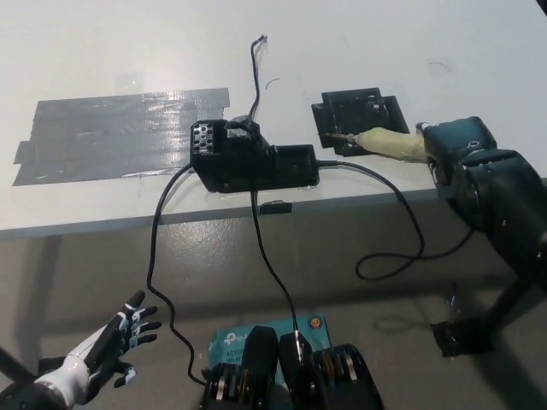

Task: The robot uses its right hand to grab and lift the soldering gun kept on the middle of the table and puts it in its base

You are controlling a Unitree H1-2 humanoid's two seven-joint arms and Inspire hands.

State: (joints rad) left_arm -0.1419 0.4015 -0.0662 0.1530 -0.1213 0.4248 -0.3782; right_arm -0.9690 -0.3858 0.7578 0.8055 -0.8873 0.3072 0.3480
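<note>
At roughly three o'clock on the white table, near its front edge, the soldering gun lies almost level, its pale yellowish handle pointing right and its thin metal tip reaching left over the lower part of the black base. Whether the tip actually touches the base or hangs just above it is hard to tell from this steep angle. The handle's rear end vanishes into the right hand, which is closed around it; the fingers themselves merge into one dark teal-black mass, so their exact wrap is not readable. The black arm behind the hand runs off toward four o'clock and is cut by the picture's right edge. A black cord drops from the table edge beneath the gun and loops over the grey floor. At the table's centre, just left of the base, sits a black power unit with a perforated block on its left end; thin wires lead from it toward twelve o'clock and down toward six. A wide patch of grey tape covers the table at nine o'clock. Down at seven o'clock, below the table, the white left hand rests with fingers spread and nothing in it, its forearm cut off by the frame corner.
</note>
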